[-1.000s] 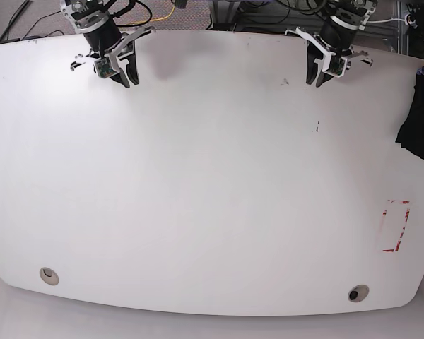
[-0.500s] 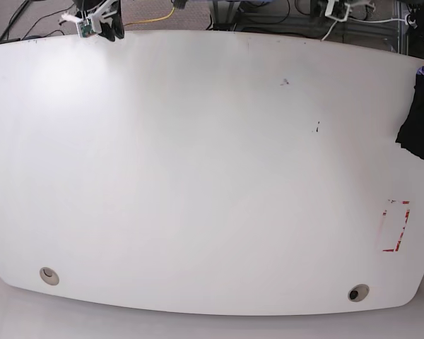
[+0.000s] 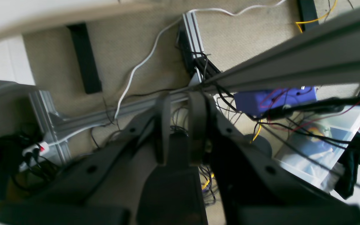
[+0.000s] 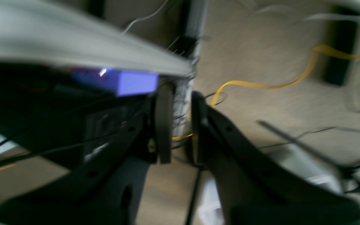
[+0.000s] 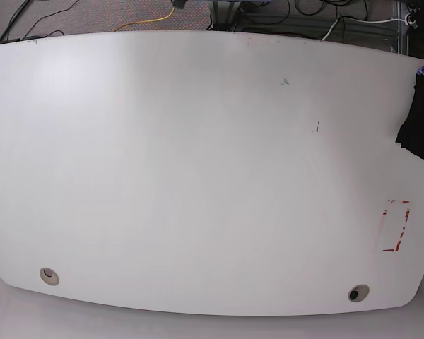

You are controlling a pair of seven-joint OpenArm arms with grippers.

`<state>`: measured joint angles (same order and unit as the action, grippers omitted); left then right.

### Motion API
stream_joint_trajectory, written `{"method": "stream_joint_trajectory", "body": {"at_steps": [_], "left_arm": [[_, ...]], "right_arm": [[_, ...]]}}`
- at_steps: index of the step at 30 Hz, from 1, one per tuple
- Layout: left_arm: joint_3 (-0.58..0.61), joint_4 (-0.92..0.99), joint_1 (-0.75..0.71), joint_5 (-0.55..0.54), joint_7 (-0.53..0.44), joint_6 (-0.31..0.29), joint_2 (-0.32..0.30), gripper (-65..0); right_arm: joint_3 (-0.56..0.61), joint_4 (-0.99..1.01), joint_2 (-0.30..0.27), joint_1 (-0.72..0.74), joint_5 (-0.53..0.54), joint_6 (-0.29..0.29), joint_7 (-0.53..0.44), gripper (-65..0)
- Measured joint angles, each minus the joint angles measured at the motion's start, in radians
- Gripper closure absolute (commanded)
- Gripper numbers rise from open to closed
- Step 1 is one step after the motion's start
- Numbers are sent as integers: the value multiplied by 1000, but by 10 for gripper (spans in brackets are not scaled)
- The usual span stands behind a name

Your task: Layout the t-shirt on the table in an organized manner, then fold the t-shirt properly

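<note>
Two sets of fingers, left and right, hanging narrowly parted, gripping nothing, off desk. Black t-shirt bunching at desk's right edge; likely soft, light, limp; pinching hem or shoulder seams looking wisest.

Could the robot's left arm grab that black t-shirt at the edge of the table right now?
Probably not at once. The t-shirt lies at the table's far right edge, nothing on top of it, but the left gripper is off the table, facing the floor and cables. It would have to swing back first.
</note>
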<state>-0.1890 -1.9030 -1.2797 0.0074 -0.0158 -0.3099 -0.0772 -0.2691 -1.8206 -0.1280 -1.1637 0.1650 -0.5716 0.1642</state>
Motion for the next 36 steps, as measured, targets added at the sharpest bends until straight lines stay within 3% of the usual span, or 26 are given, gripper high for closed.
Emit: {"method": "stream_joint_trajectory", "body": {"at_steps": [5, 14, 25, 33, 36], "left_arm": [[0, 124, 31, 5, 19, 4, -1, -86], [6, 433, 262, -1, -7, 5, -2, -86], [38, 739, 478, 13, 2, -2, -1, -86], [37, 975, 647, 99, -1, 7, -1, -86], [37, 1059, 702, 102, 6, 7, 0, -86]], "right_arm": [[52, 130, 0, 27, -1, 11, -4, -97], [111, 377, -14, 169, -12, 14, -11, -97], [107, 666, -16, 391, -72, 22, -18, -97], [109, 811, -14, 500, -75, 23, -53, -101], [109, 878, -13, 551, -73, 52, -54, -101]]}}
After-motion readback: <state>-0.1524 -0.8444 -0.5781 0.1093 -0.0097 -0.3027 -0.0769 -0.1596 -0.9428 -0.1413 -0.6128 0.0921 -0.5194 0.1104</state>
